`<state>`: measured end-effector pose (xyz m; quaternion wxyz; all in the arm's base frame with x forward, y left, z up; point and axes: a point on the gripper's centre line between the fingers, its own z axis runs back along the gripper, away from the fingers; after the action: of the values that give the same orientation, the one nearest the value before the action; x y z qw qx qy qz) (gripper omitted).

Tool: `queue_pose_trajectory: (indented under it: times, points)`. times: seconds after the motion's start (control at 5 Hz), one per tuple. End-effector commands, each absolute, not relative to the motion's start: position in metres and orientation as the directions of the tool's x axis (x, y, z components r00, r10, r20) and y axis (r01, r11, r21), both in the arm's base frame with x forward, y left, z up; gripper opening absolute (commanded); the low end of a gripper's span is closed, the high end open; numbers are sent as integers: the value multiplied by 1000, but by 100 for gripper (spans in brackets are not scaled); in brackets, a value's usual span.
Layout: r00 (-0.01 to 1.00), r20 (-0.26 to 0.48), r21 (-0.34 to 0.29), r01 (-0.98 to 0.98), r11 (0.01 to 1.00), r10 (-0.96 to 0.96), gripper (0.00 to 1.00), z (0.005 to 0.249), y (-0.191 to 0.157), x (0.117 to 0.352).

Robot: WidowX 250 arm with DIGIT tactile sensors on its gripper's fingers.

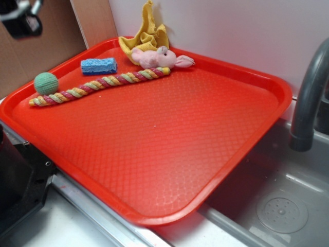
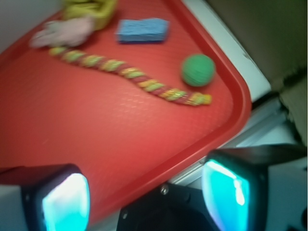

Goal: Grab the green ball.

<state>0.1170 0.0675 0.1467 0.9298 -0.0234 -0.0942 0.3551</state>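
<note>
The hand (image 2: 144, 192) is seen spread wide with nothing in it, hung over the tray (image 2: 120, 139) edge. The ball (image 2: 198, 70) is parked at the tray's corner, touching the rope (image 2: 130, 74), near the sponge (image 2: 142, 30).

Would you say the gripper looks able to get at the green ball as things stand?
Probably yes: the gripper is open, nothing covers the green ball, and only the rope toy lies close beside it near the tray rim.

gripper (image 2: 147, 197): hanging with jaws spread wide apart, holding nothing
fingers (image 2: 65, 202): showing 2 cyan-lit pads, facing down
</note>
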Motion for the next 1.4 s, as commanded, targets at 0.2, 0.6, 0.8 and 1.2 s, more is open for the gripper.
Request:
queue_pose_trajectory:
  times: [0.2,0.6,0.8,1.2]
  points:
    - [547,146,-96,-822,562,825,100,128,92,108]
    - [547,146,-96,-822,562,825,100,128,92,108]
    - [500,154,-125,-846,519,852,100,112,113,130]
    - [456,164,-102,-874,475,875,100,72,137,157]
